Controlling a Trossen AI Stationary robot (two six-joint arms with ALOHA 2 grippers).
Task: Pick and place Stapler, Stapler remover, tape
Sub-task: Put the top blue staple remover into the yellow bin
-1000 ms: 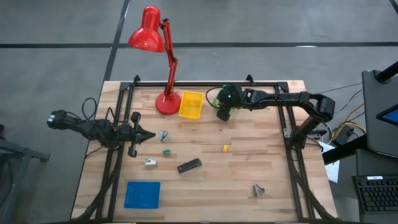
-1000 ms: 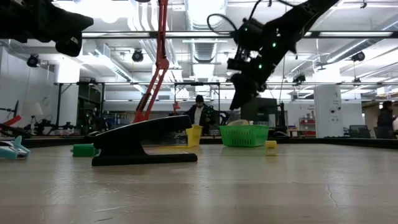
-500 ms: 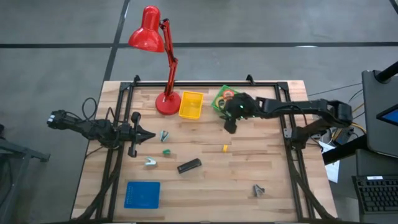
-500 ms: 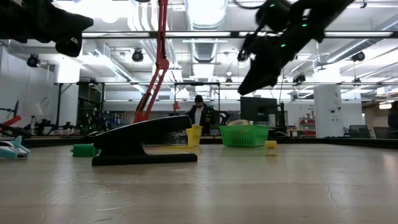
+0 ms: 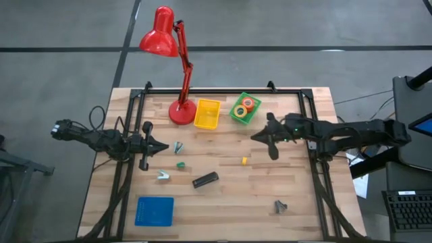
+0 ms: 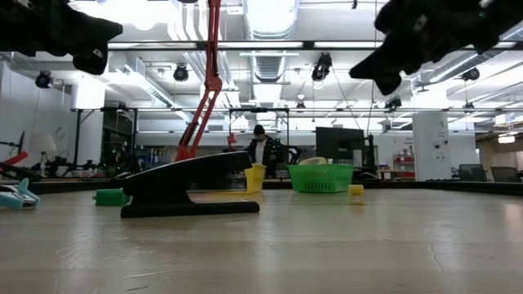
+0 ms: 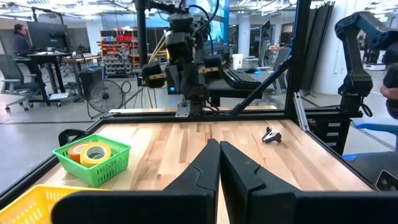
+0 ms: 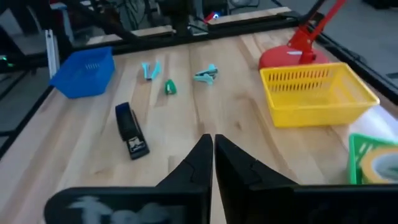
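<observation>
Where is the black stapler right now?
In the high view, the stapler lies flat on the wooden table, near the middle toward the front edge, between a teal staple remover and a small yellow bit.

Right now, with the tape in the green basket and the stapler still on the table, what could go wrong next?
The stapler lies at a slant, so a reach not turned to match could push it instead of gripping it. The right gripper is shut above the table, beside the green basket; it must open before it comes down. A small yellow bit lies between that gripper and the stapler and might get knocked.
</observation>
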